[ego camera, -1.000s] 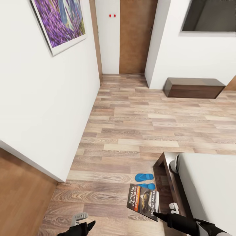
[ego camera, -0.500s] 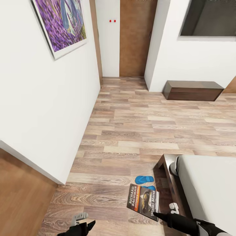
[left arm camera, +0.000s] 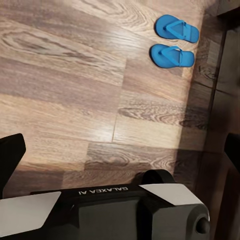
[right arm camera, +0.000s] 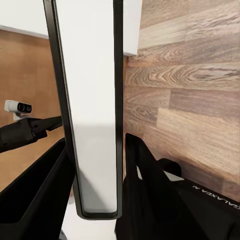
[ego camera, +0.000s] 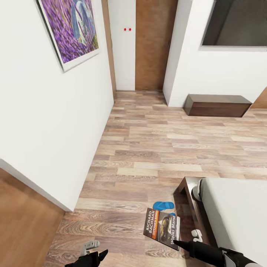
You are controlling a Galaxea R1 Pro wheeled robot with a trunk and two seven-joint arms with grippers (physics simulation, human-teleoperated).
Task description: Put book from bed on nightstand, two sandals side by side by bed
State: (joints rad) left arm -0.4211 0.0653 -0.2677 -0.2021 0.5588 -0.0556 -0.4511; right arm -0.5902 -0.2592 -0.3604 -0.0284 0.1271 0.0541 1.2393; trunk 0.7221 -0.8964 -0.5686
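In the head view my right gripper [ego camera: 176, 243] is shut on a corner of the book [ego camera: 162, 228], a dark paperback with "RICHARD BACHMAN" lettering, held tilted over the floor beside the bed [ego camera: 237, 211]. The right wrist view has the book [right arm camera: 92, 100] edge-on between the two black fingers [right arm camera: 142, 170]. One blue sandal [ego camera: 163, 205] lies on the floor just beyond the book, near the bed's dark frame corner [ego camera: 186, 187]. In the left wrist view both sandals [left arm camera: 176, 28] [left arm camera: 172, 55] lie side by side on the planks. My left gripper [ego camera: 99, 254] hangs open low over the floor.
A white wall corner [ego camera: 68, 200] juts out at the left, with a purple picture [ego camera: 70, 29] on it. A long dark brown dresser [ego camera: 217, 105] stands against the far wall. A wooden door [ego camera: 152, 44] lies straight ahead across the wood-plank floor [ego camera: 148, 148].
The whole head view has shifted, so the camera moved. The nearer sandal has slipped behind the book. Both grippers and the book hold the same place in the picture.
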